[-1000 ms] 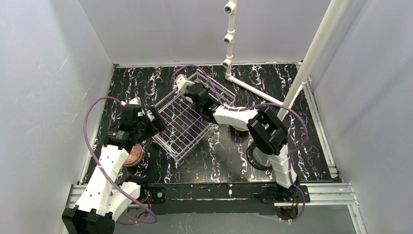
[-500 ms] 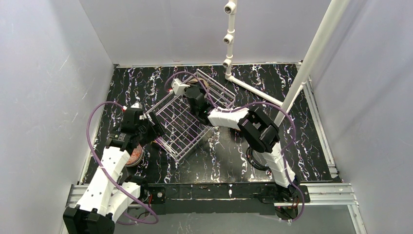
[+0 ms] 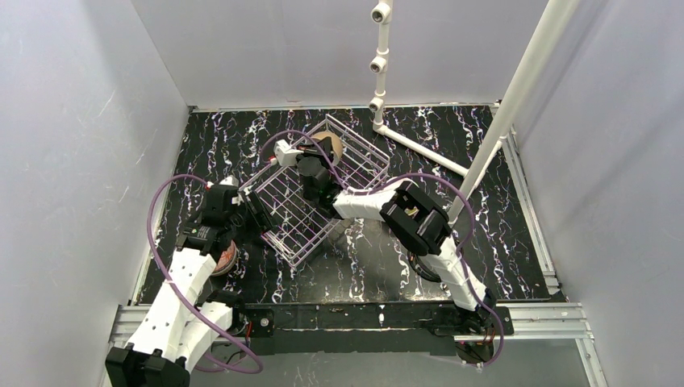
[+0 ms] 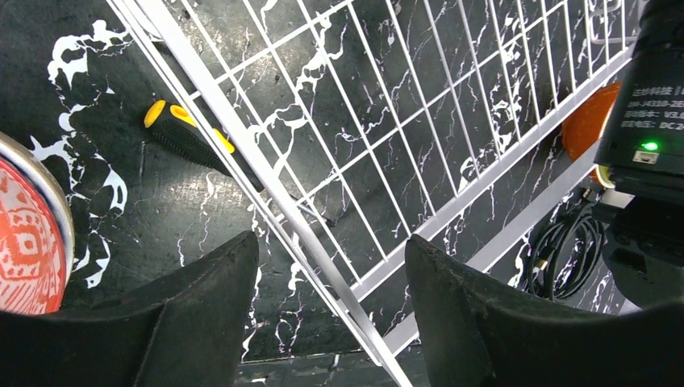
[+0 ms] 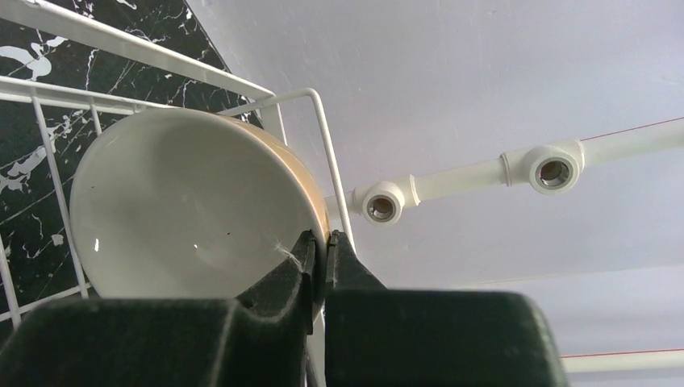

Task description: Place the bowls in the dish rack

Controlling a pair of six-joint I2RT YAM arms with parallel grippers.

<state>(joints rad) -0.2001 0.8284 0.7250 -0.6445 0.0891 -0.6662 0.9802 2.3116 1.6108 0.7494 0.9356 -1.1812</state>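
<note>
A: Right gripper (image 5: 320, 242)?
B: Fingers pinched on the rim of the round tan bowl with white inside (image 5: 185, 210), tilted in the far corner of the silvery-white wire-grid dish rack (image 3: 286, 218).
A: Left gripper (image 4: 331, 258)?
B: Spread wide astride the rack's edge wire; the beige red-patterned bowl (image 4: 24, 234) lies beside it, outside the rack.

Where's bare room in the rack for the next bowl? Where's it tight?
Silvery wire-grid dish rack: near and middle cells bare, between the left gripper at its rim and the right gripper pinching the tan bowl in the far corner. Tight outside: red-patterned bowl and yellow-black tool handle left; orange bowl, coiled black cable right.
</note>
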